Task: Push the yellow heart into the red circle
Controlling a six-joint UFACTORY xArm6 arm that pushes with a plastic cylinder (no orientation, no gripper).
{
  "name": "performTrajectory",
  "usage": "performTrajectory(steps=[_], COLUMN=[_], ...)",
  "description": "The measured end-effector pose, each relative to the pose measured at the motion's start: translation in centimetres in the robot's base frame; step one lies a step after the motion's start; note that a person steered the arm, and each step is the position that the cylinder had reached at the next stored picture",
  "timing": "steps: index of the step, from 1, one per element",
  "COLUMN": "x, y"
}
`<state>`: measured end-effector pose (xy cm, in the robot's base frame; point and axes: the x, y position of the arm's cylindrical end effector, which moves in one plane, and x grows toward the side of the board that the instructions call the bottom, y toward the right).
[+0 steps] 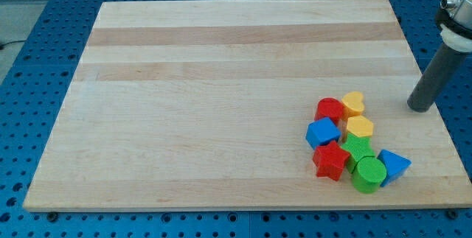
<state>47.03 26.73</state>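
The yellow heart [354,103] lies at the top of a block cluster in the lower right of the board, touching the right side of the red circle [330,110]. My tip [421,107] rests on the board to the right of the heart, a clear gap away and touching no block. A second yellow block, seemingly a hexagon [360,127], sits just below the heart.
Below the red circle lie a blue cube [322,132], a red star [330,161], a green star [359,148], a green circle [368,174] and a blue triangle [393,166], all tightly packed. The wooden board's right edge [435,113] runs just right of my tip.
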Motion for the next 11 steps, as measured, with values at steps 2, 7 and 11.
performTrajectory(steps=[2, 7, 11], x=[-0.7, -0.3, -1.6], y=[0.0, -4.1, -19.0])
